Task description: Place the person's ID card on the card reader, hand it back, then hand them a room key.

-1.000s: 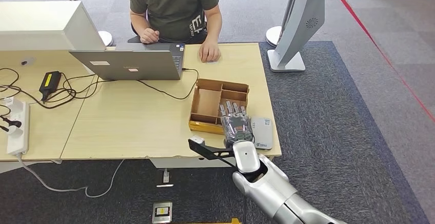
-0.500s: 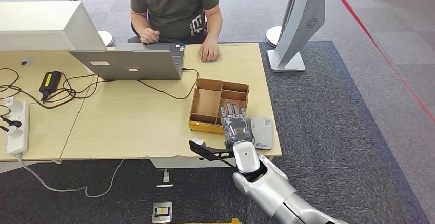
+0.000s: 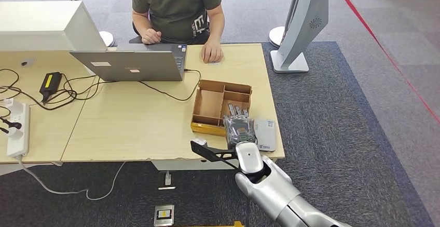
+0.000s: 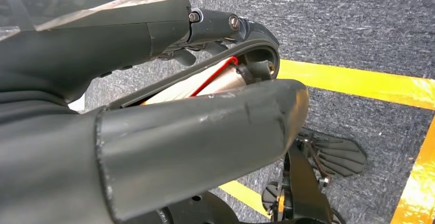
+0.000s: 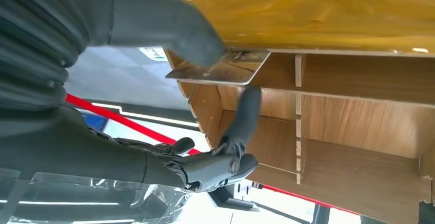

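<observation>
One card (image 5: 220, 67) pinched between thumb and a dark finger of the right hand (image 3: 239, 128), over the near right corner of the wooden box (image 3: 211, 104), just left of the white card reader (image 3: 264, 133) at the tabletop (image 3: 129, 123) edge. Thin grip near one card end, so could slip and drop into a compartment, or catch on a divider when lifted. Could also miss the person (image 3: 176, 3) at the far side if tilted. Left hand (image 4: 154, 131) down by the floor; cannot tell whether its fingers are apart or closed.
</observation>
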You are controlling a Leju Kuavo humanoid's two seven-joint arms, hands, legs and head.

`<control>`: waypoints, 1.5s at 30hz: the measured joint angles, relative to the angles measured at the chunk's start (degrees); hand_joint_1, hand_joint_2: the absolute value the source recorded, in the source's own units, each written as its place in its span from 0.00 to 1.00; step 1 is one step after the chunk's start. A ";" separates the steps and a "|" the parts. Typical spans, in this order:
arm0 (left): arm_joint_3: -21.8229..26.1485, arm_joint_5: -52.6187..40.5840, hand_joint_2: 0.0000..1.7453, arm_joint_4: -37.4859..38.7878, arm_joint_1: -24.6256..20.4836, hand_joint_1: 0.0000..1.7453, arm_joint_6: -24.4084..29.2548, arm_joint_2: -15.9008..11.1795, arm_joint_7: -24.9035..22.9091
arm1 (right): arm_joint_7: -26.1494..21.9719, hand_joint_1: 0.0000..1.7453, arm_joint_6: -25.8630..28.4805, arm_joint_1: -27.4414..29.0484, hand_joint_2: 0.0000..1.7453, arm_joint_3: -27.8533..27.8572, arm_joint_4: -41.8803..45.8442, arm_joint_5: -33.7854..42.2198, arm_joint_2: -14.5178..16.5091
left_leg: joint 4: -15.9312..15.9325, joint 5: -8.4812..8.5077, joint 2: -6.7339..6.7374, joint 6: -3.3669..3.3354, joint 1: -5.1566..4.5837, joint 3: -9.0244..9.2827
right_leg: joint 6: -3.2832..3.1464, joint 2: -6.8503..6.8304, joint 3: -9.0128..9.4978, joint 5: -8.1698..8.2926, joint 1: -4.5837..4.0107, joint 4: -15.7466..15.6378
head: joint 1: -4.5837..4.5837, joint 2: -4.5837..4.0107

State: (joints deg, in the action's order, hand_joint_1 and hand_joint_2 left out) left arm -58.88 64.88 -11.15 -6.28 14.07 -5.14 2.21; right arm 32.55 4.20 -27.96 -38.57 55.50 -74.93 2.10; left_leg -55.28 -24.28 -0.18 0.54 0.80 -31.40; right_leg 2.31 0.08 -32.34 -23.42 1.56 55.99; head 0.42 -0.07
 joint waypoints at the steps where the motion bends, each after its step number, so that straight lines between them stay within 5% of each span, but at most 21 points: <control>1: 0.00 -0.15 0.00 0.00 0.00 0.00 -0.01 0.00 -0.04 | 0.00 1.00 -0.22 0.01 1.00 0.11 0.30 0.16 -0.05 | 0.00 0.00 0.00 0.00 0.00 0.00 | 0.00 0.00 0.00 0.00 0.00 0.00 | 0.01 0.00; 45: 0.00 -1.36 0.00 0.01 0.00 0.00 -0.85 0.00 0.04 | -2.70 1.00 -1.81 -1.13 1.00 0.74 13.49 -4.14 -2.60 | 0.00 0.00 0.00 0.00 0.00 0.00 | 0.00 0.00 0.01 0.00 0.00 0.01 | 0.00 -0.01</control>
State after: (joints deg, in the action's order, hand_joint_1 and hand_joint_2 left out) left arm -58.88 63.52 -11.15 -6.28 13.22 -5.14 2.25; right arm 29.85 2.39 -29.09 -37.82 68.98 -79.07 -0.50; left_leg -55.28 -24.28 -0.18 0.54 0.80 -31.41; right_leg 2.31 0.08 -32.33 -23.42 1.56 56.00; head 0.42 -0.08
